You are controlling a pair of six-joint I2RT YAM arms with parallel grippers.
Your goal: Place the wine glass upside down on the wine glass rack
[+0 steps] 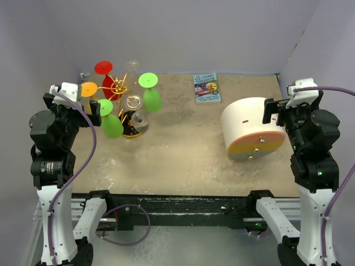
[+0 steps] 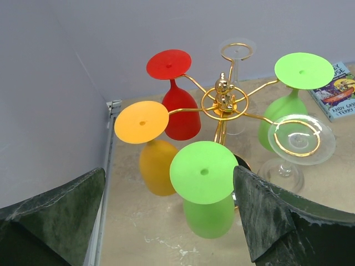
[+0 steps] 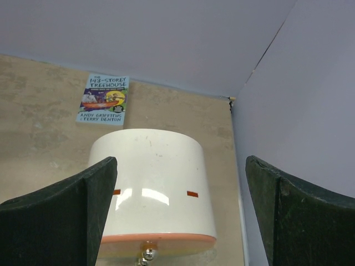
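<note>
Left gripper [image 2: 169, 183]: is hovering at the left edge of the table [image 1: 183, 160] with its jaws standing wide apart, holding nothing and touching nothing; it is pointing at the rack from just beside it.
Right gripper [image 3: 181, 160]: is hovering at the right edge with its jaws also spread fully, gripping nothing; it is facing the white drum.
White drum [image 1: 249, 119]: is lying on its side on the right half of the table, its peach, yellow and grey-green end with three small metal knobs turning toward the near edge; it is sitting close to the right gripper but apart from it.
Wine glass rack [image 2: 224, 102]: is standing upright at the left rear of the table, its gold arms spreading out from a central hub.
Near green glass [image 2: 204, 172]: is hanging upside down from the arm nearest the left gripper, foot up and bowl down.
Orange glass [image 2: 141, 122]: is hanging upside down to the left of it.
Near clear glass [image 2: 301, 138]: is hanging upside down on the right side, its foot sitting over a gold loop.
Red glass [image 2: 169, 64]: is hanging upside down at the back left.
Far green glass [image 2: 304, 70]: is hanging upside down at the back right.
Far clear glass [image 2: 237, 50]: is hanging upside down on the rearmost arm.
Task glass: every glass in view is already hanging inverted on the rack; which one is meant cannot be told.
Book [image 1: 206, 87]: is lying flat, cover up, near the back wall, well apart from the rack but close to the drum.
</note>
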